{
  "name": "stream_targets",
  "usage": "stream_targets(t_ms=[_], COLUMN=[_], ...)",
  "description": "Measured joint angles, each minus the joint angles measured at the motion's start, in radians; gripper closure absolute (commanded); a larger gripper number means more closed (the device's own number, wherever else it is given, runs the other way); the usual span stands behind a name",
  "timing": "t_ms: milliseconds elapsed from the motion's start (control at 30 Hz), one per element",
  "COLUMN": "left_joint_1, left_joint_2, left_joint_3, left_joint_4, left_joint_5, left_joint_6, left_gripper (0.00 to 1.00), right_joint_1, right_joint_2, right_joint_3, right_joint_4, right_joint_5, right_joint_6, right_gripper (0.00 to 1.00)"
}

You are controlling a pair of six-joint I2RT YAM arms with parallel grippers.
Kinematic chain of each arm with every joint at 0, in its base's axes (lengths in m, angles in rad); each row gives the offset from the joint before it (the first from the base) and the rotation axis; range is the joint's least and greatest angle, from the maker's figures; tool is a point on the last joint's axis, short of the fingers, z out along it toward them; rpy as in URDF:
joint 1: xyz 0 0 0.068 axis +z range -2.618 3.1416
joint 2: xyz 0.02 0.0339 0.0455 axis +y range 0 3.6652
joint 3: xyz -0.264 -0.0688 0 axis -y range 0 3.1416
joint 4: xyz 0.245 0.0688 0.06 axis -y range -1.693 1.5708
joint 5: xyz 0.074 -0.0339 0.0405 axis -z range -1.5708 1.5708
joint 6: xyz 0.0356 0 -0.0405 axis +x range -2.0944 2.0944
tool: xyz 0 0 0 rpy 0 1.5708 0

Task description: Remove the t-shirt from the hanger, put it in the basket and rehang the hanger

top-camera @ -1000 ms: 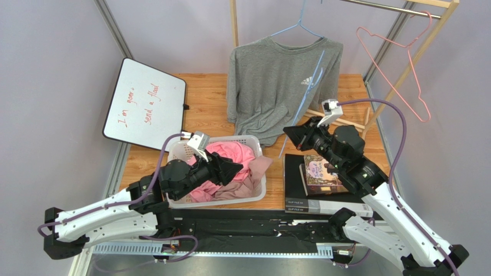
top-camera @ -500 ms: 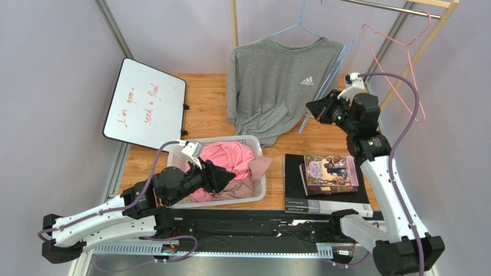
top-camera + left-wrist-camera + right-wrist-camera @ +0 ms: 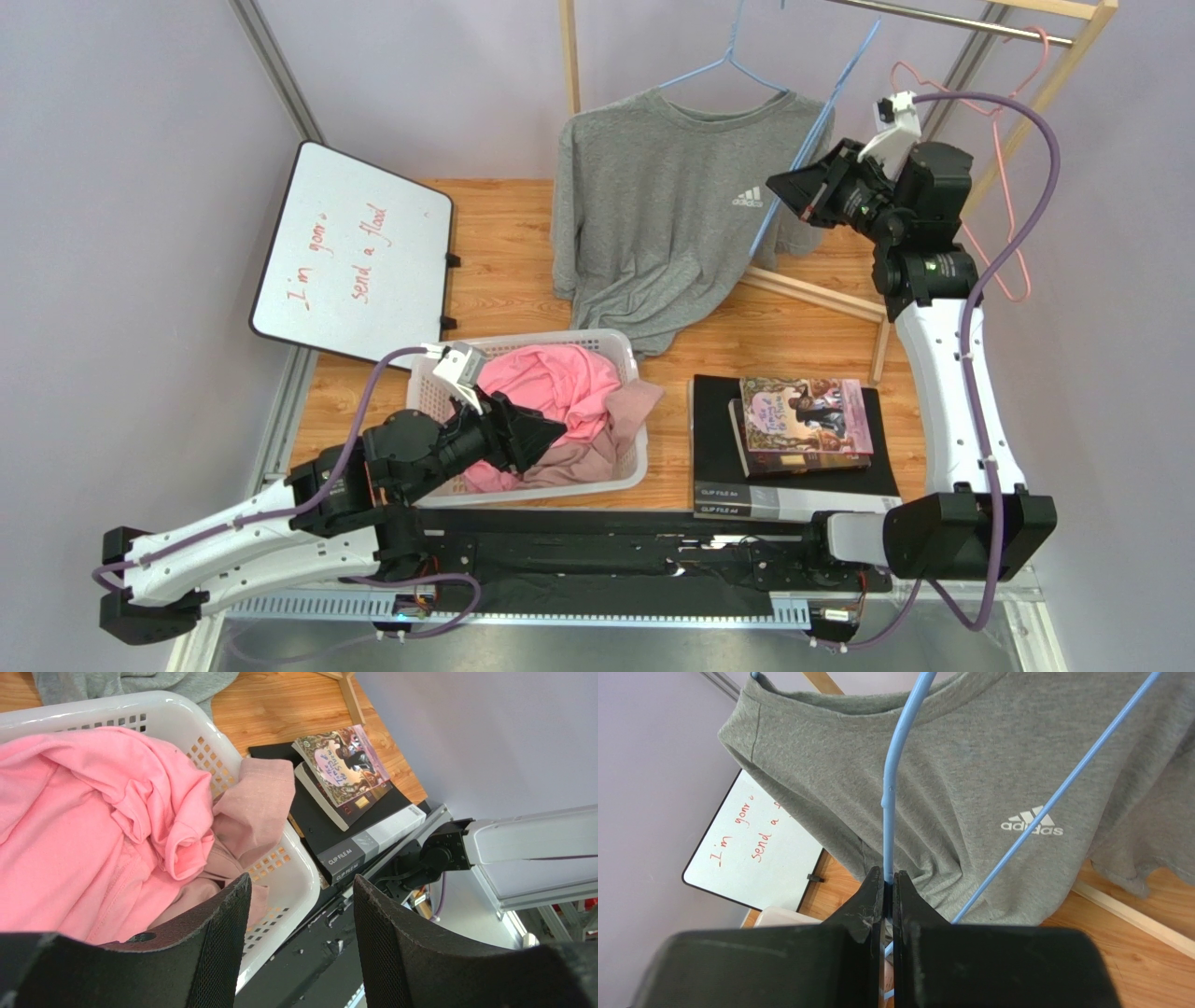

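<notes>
A grey t-shirt (image 3: 659, 210) with a white logo hangs from a blue hanger whose hook (image 3: 730, 59) rises above its collar at the back of the table. My right gripper (image 3: 774, 179) is raised beside the shirt's right shoulder, shut on a second, bare blue hanger (image 3: 831, 101) that slants up toward the rail. In the right wrist view the jaws (image 3: 888, 876) pinch that hanger's wire (image 3: 891, 777) in front of the t-shirt (image 3: 990, 777). My left gripper (image 3: 561, 424) hovers low over the basket's near rim, open (image 3: 302, 878) with nothing between its fingers.
A white laundry basket (image 3: 624, 476) holds pink clothes (image 3: 547, 385). Books (image 3: 802, 420) are stacked to its right. A whiteboard (image 3: 351, 252) lies at the left. A pink hanger (image 3: 1003, 210) hangs on the wooden rack (image 3: 568, 56) at the right, close behind my right arm.
My right arm has swung up and to the right, carrying the bare blue hanger from above the books to beside the shirt's shoulder. The left gripper has drawn back slightly.
</notes>
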Motion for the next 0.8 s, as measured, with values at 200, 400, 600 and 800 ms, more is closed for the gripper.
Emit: stream_targets(t_ms=[200,400,600,800], left_joint_1=[0.000,0.000,0.000,0.000], left_joint_2=[0.025,0.029,0.035,0.050], left_joint_3=[0.012,0.015,0.016,0.017], left_joint_4=[-0.014,-0.021,-0.023,-0.021], left_joint_5=[-0.001,-0.003,-0.003,-0.002], left_joint_6=[0.004,0.004,0.004,0.004], left_gripper=[0.39,0.39,0.39,0.39], right_joint_1=[-0.020,-0.024,-0.024,-0.024], right_joint_2=[0.082,0.129,0.138,0.101], right_joint_3=[0.070,0.117,0.130,0.108], right_joint_4=[0.000,-0.020,-0.028,-0.027], right_joint_5=[-0.034,-0.052,-0.071,-0.075], right_joint_6=[-0.001,-0.012,-0.014,-0.020], right_gripper=[1.00,1.00,1.00,1.00])
